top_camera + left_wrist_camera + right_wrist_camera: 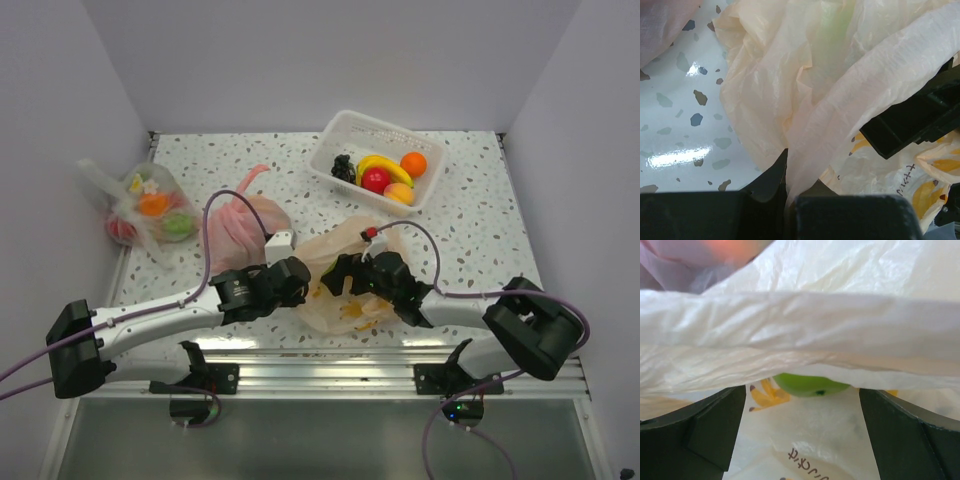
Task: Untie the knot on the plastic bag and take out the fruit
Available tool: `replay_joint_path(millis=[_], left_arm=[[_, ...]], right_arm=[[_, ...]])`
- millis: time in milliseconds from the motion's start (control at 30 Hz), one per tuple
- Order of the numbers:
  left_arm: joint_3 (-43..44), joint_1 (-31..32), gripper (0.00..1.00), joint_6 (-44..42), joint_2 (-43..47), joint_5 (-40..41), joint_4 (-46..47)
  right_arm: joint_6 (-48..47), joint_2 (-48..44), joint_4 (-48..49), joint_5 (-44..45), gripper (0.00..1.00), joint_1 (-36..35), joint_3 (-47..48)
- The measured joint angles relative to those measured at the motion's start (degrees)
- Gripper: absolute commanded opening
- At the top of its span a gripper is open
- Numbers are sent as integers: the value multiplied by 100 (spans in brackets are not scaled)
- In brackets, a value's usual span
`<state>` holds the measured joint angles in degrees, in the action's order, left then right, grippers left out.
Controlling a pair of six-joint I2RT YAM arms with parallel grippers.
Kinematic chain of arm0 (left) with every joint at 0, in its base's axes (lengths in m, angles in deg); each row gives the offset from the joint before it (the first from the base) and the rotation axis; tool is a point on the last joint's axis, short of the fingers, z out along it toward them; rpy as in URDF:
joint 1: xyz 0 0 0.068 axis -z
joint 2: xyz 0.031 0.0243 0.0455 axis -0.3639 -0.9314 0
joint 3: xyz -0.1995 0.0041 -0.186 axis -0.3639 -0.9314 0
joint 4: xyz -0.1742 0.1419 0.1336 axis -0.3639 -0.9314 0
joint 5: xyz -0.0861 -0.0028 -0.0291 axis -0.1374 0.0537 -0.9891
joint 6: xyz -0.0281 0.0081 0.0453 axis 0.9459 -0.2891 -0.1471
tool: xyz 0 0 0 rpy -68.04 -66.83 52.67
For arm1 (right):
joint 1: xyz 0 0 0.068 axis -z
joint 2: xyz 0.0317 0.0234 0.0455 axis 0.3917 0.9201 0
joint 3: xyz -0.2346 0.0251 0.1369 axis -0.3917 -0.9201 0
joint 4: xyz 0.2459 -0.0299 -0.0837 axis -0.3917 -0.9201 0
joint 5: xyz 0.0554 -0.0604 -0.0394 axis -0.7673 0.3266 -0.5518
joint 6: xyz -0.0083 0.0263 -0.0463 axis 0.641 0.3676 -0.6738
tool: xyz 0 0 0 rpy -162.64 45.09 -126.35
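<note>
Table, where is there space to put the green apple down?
Bare table lies right of the bag, between the basket and the right wall. Another free strip runs along the back, from the clear bag to the basket. The middle is crowded: pink bag, bag, left gripper and right gripper sit bunched together.

Thin, crinkled translucent film of the plastic bag on glossy speckled table

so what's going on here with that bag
Both arms are working on the thin translucent peach-orange plastic bag mid-table. The left pincer pinches a fold of it. The right pincer is open, facing a green apple inside. Other toy fruit lie in the white plastic basket.
</note>
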<state>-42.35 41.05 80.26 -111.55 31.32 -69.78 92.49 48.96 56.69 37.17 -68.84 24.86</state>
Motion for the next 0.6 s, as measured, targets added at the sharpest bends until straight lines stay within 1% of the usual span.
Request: replay_joint_path(millis=[200,400,500,533,600], left_arm=[[0,0,4,0,-31,-2,81],[4,0,4,-7,-214,-35,149],[4,0,4,-7,-216,-37,155],[4,0,4,-9,-216,-37,151],[4,0,4,-7,-216,-33,153]], right_arm=[[177,103,321,505,99,-42,50],[181,702,450,614,98,-46,444],[175,964,540,603,86,-48,538],[177,1025,553,588,77,-52,542],[175,1056,603,566,63,-68,542]])
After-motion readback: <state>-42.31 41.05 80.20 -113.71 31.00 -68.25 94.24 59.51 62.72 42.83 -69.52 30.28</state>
